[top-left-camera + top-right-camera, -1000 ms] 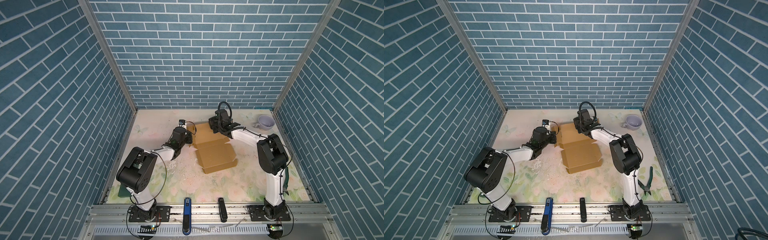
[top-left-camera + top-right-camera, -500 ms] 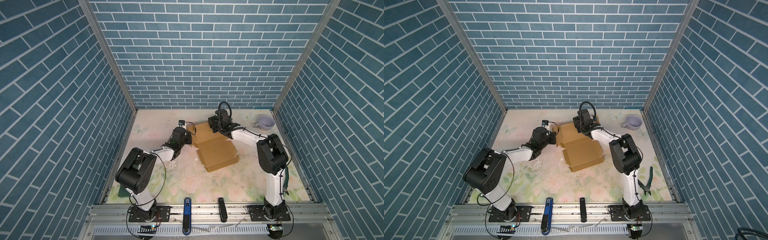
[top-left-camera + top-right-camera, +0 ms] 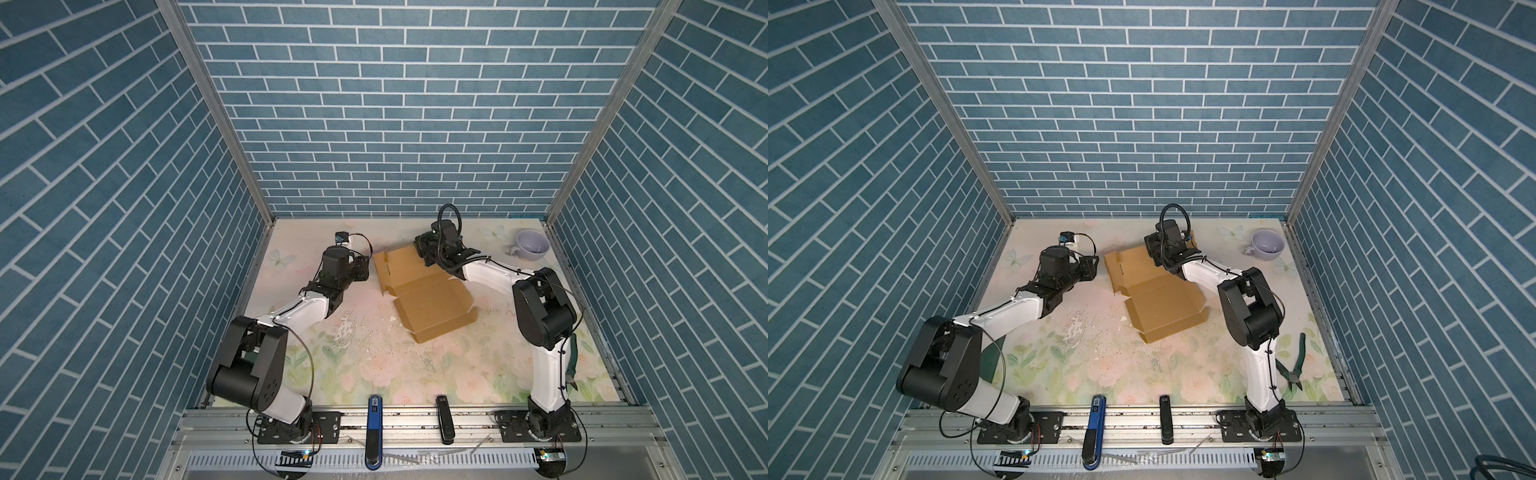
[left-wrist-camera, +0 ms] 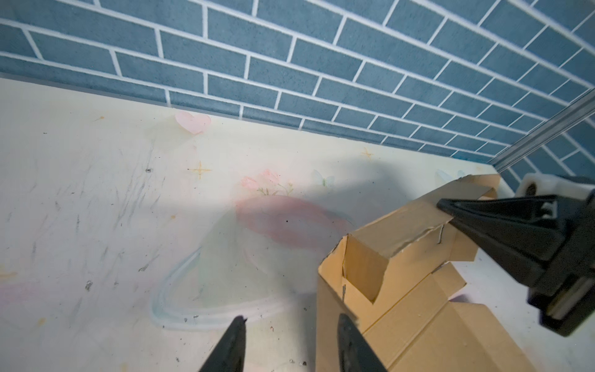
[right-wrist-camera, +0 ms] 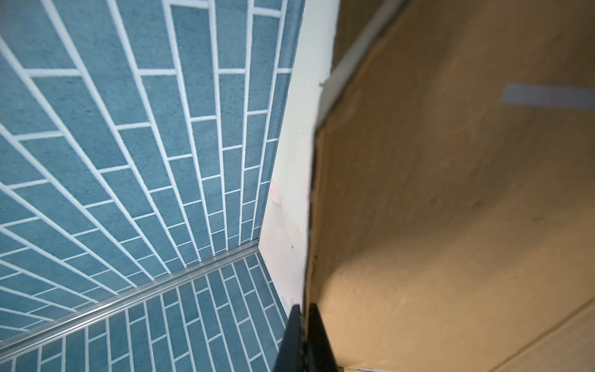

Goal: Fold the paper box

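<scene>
Both top views look steeply down from high above the front rail (image 3: 415, 417), facing the back brick wall (image 3: 395, 124), and share the whole floral table (image 3: 374, 365) around the paper box (image 3: 432, 303). The left wrist camera sits low, close beside the box, facing that wall. The right wrist camera, almost against the box, looks along its raised flap edge toward a wall corner.

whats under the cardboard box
The paper box sits on the floral table mat; only mat shows around its edges. Its far panel is tilted up, pinched by the right hand. Anything beneath the cardboard itself is covered.
</scene>
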{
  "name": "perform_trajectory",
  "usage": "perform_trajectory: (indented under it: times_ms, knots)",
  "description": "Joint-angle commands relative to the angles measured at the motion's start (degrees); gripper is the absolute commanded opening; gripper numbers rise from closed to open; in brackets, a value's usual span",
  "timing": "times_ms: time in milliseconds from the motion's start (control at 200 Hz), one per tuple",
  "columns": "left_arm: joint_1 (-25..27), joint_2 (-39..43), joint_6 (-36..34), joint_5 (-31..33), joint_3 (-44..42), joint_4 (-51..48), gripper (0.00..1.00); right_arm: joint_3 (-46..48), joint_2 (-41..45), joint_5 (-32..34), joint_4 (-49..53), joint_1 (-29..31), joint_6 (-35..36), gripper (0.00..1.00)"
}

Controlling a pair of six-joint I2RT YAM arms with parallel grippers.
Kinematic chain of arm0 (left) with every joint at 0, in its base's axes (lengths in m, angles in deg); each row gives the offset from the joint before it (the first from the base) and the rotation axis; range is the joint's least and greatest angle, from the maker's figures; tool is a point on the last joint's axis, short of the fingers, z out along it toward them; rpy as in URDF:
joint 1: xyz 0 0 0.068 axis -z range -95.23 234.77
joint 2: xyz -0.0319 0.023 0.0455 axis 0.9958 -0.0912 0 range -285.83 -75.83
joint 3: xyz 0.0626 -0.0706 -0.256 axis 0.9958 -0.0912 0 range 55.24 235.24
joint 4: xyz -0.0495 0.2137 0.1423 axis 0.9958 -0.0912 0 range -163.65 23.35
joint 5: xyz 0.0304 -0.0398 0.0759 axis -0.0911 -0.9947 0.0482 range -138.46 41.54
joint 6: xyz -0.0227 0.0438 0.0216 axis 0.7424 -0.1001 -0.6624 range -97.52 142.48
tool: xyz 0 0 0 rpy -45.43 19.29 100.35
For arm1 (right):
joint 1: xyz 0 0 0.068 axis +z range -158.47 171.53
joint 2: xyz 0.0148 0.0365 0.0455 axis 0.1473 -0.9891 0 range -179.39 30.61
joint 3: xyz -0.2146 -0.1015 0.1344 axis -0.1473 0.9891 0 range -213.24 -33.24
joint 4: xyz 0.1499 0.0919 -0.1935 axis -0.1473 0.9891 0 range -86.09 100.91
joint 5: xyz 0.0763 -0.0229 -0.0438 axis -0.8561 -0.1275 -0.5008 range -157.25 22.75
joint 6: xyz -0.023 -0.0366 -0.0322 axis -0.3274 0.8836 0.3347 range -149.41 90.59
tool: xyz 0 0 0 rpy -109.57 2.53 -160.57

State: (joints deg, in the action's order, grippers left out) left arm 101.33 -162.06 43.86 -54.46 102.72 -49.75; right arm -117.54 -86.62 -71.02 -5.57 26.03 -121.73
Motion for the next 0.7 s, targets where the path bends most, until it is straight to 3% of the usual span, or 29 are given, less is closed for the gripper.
perform_trajectory:
  times_ms: [0,425,690]
  knots:
    - [-2.34,1.16,-0.12,-4.48,0.15,-4.68,0.49,3.34,1.71,-2.74,-4.50,-0.05,2.91,0.00]
    - [-2.93,-4.17,-0.53,-11.76,-2.43,-0.79,0.49,8.44,4.16,-7.48,-13.54,-0.91,5.36,0.00]
    - [-2.92,-5.09,0.86,-13.30,-3.14,1.65,0.49,7.00,5.59,-9.99,-12.85,-1.10,8.23,0.00]
